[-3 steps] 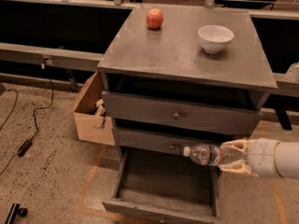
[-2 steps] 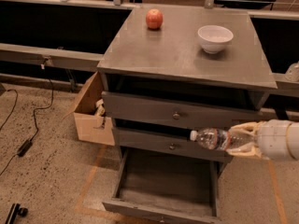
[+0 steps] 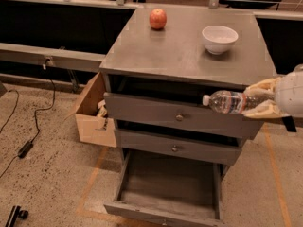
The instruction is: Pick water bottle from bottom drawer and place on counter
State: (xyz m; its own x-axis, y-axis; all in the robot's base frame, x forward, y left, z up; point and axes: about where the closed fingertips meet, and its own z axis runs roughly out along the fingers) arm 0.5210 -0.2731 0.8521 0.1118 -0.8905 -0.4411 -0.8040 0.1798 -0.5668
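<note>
Bottom drawer stands pulled out. Above it, at right, the hand is clamped on the bottle, which lies sideways, cap leftward, before the top drawer, just below the tabletop front right corner. Bowl sits near the back right corner, apple at the back edge.

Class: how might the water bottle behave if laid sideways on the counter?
The pincer, at the top drawer's right end, holds the water bottle sideways. Round-bodied, it would probably roll on the counter. Its thin clear plastic likely dents if squeezed.
</note>
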